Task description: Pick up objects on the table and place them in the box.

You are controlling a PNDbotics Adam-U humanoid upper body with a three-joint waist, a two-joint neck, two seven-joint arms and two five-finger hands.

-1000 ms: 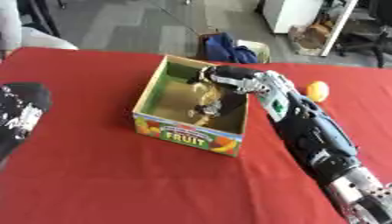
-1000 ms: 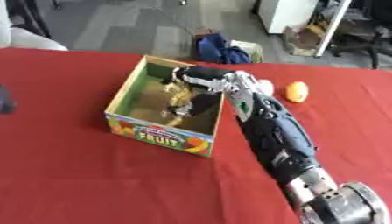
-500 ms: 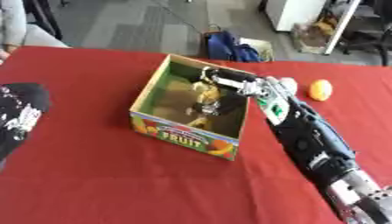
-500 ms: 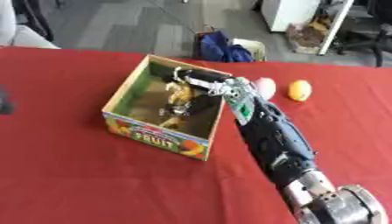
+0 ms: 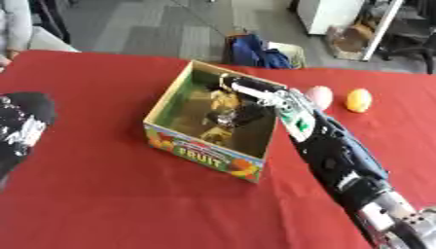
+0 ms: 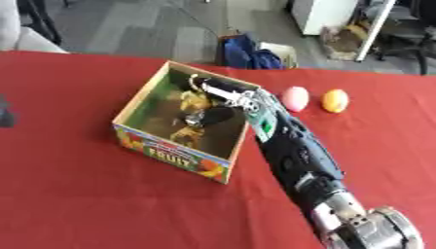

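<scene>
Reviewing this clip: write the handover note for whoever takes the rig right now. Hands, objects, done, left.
Right hand: reaching into the fruit box over its far right edge; whether it holds anything cannot be told.
Left hand: idle at the left edge; finger state unclear.
Done: several items already lie in the box.
Left: the pink ball and the orange fruit, side by side on the red table, right of the box.

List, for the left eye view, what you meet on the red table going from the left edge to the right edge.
Left hand, black, at the left edge → fruit box → right hand, reaching into the box over its right wall → pink round object → orange fruit.
</scene>
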